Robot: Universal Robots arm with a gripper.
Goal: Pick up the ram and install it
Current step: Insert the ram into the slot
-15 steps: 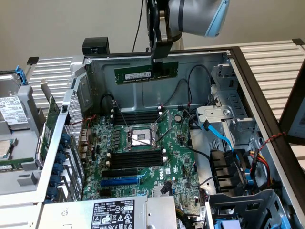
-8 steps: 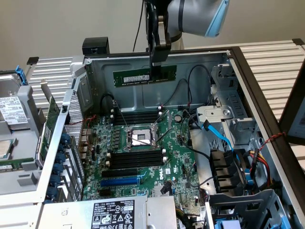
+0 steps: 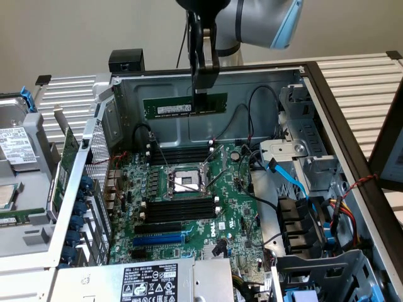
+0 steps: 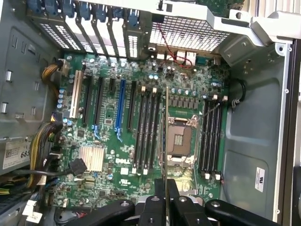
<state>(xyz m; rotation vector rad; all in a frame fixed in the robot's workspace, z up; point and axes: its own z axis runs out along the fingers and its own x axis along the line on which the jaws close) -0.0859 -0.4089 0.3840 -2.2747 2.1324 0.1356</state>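
Plainly, the gripper [image 3: 204, 88] has the ram [image 3: 176, 107] pinched by its upper long edge, the fingers closed flat on either face of the board. The grip sits toward the stick's end on the exterior view's right, so most of the green board juts out to that view's left. The ram hangs level and upright on its edge in the air, well above the motherboard [image 3: 233, 207] inside the open case [image 3: 264, 85].

Seen from the wrist, the ram [image 4: 166, 136] is edge-on, a thin line running out from between the two fingers [image 4: 159, 190]. It seems to hang over the strip between the processor socket [image 4: 180, 140] and a bank of black memory slots [image 4: 146, 132], though its height above them is hard to judge. The blue expansion slot [image 4: 121, 110] lies further off.
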